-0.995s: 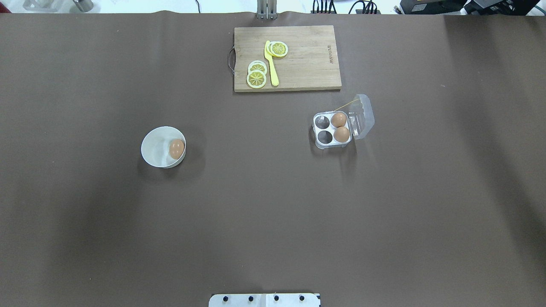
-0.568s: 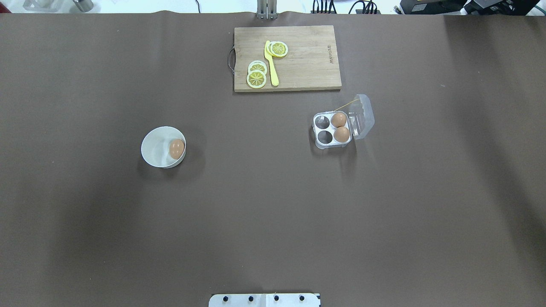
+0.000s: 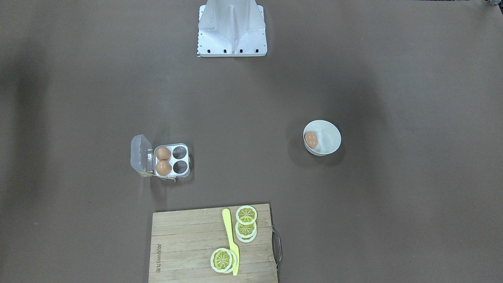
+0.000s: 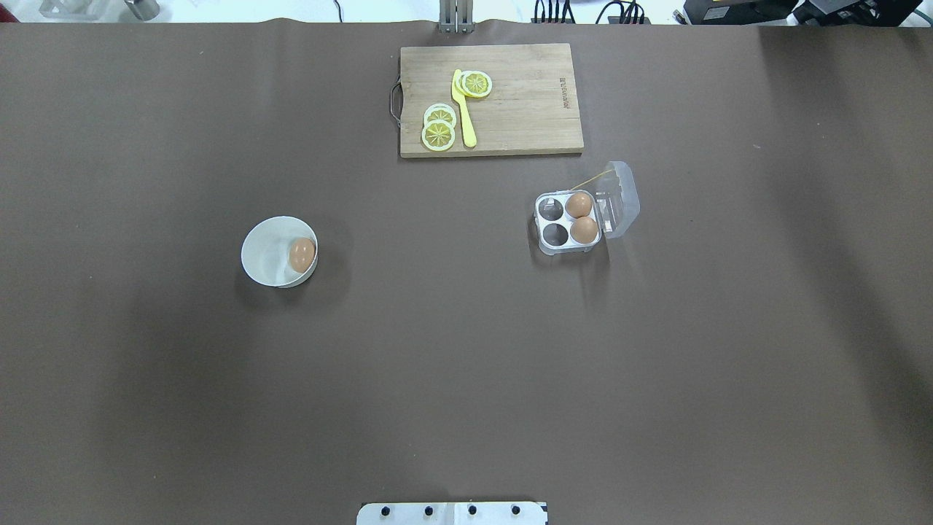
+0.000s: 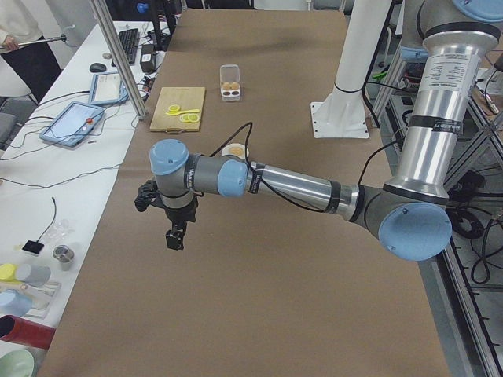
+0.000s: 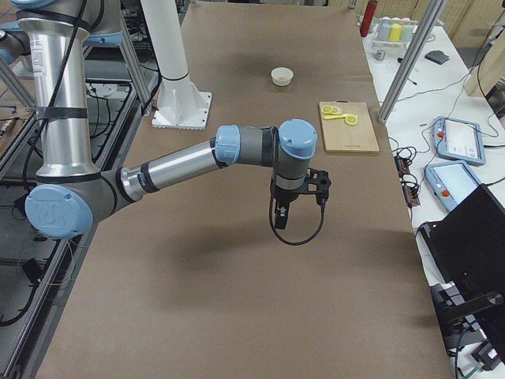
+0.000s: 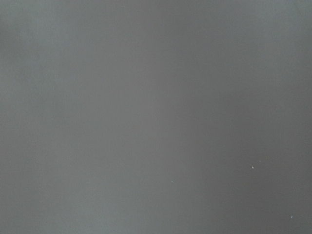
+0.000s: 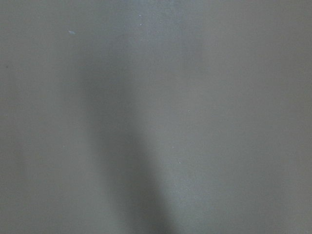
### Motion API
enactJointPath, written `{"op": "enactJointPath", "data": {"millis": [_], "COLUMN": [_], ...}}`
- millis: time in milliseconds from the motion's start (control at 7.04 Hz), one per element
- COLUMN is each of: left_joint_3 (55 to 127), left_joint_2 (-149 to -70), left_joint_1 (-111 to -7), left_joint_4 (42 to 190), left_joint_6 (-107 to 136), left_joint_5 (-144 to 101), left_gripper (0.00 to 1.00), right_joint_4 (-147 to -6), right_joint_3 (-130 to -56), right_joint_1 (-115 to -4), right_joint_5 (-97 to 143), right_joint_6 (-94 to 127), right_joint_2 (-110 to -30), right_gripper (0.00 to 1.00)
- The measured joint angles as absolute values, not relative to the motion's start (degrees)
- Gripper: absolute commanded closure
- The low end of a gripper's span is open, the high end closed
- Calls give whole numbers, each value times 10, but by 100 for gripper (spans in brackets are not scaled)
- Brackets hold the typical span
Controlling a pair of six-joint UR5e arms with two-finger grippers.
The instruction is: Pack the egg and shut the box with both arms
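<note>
Egg point(image 4: 301, 254) lies against the wall of a white bowl point(image 4: 264, 251) on the counter point(image 4: 437, 350), well apart from the box point(image 4: 556, 233). Its lid point(image 4: 620, 195) stands open, and two other eggs point(image 4: 580, 205) fill the cells beside the hinge. The left end effector point(image 5: 174, 236) and the right end effector point(image 6: 281, 215) hang over bare counter; I cannot tell whether either is open or closed.

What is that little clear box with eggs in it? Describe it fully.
The box is a small square clear-plastic carton with four round cells, on the brown table. Its lid stands open. Two brown eggs fill the cells beside the lid; the other two are empty. A thin yellow string lies by the lid.
</note>
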State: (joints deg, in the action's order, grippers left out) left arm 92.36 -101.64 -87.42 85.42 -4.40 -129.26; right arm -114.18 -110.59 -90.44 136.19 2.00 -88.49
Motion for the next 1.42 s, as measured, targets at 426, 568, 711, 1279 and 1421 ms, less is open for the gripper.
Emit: {"op": "enactJointPath", "data": {"millis": [426,568,711,1279,1421], "left_joint_3": [923,937,960,1031,1034], "left_joint_2": [-1069,-1075,-1083,-1108,-1110], "left_joint_1": [-826,-794,-756,-621,-584], "left_joint_4": [886,896,901,914,932], "left_joint_6": [39,89,170,464,514], "left_joint_5": [-1293,-1296,-1296,-1283,-1260], "left_gripper": [3,3,3,3,3], "right_joint_4": [-1142,-1142,-1141,-1140,-1140], "right_joint_3": [-1109,-1108,-1108,-1109,-1109], "right_joint_1": [-904,-904,-904,-904,-903], "right_joint_5": [1374,1376,1377,1378,1378], "right_joint_6": [21,21,20,19,20], "right_joint_2": [-886,-887,-888,-887,-886], "right_gripper": [0,0,0,0,0]}}
